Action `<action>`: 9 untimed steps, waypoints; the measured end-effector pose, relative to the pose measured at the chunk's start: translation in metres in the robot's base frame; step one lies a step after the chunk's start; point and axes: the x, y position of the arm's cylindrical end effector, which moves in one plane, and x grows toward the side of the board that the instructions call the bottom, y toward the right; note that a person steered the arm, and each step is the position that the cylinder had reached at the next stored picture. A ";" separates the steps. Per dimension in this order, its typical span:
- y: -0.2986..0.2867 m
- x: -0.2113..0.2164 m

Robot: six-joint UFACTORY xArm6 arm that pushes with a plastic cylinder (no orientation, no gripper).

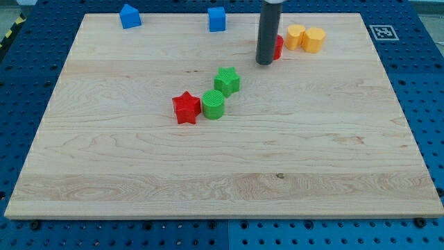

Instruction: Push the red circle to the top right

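Red circle near counter top edge, right of centre, mostly hidden behind tip; no claw visible, state unknown.

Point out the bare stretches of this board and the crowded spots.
Bare: the whole stretch below the red star, and the view's right edge. Crowded: the top, where my tip covers part of the red block, beside two yellow blocks; the green cylinder and green star cluster mid-board.
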 end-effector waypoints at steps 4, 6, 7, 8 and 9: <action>0.006 -0.030; 0.005 -0.046; -0.014 -0.046; -0.042 -0.058; -0.042 -0.067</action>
